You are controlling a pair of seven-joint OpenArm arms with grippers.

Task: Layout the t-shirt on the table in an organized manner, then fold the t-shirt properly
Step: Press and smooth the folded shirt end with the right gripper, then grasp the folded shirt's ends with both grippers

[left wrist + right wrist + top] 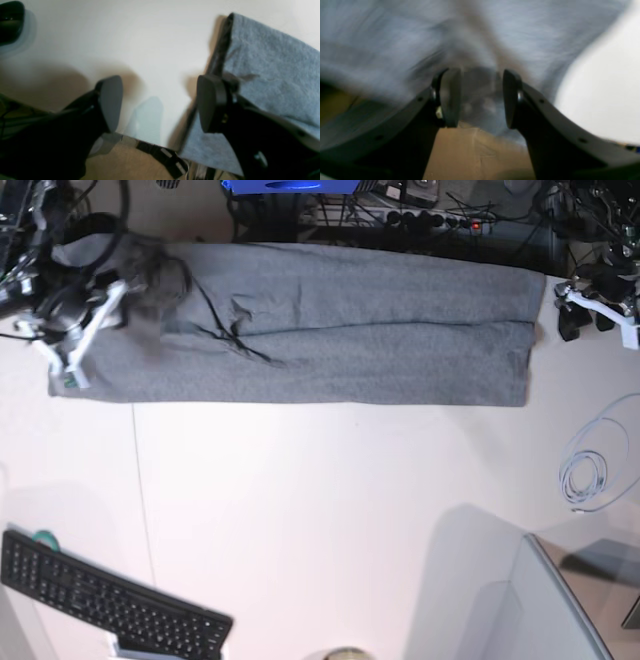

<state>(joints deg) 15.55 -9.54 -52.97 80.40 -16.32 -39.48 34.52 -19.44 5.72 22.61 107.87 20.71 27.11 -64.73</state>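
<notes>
The heather-grey t-shirt (340, 330) lies as a long band across the far side of the white table (330, 510), with a crease left of its middle. My right gripper (62, 358) hovers over the band's left end. In the blurred right wrist view its fingers (450, 97) stand apart, and grey t-shirt (395, 37) fabric fills the view behind them. My left gripper (585, 325) sits just off the band's right end. It is open (160, 102) over bare table (140, 45), and the t-shirt (270, 75) edge lies beside its right finger.
A black keyboard (110, 605) lies at the near left corner. A coiled white cable (585, 475) rests on the right side, with a grey panel (540, 610) at the near right. Cables and gear crowd the far edge (420, 215). A thin seam (145, 510) crosses the tabletop.
</notes>
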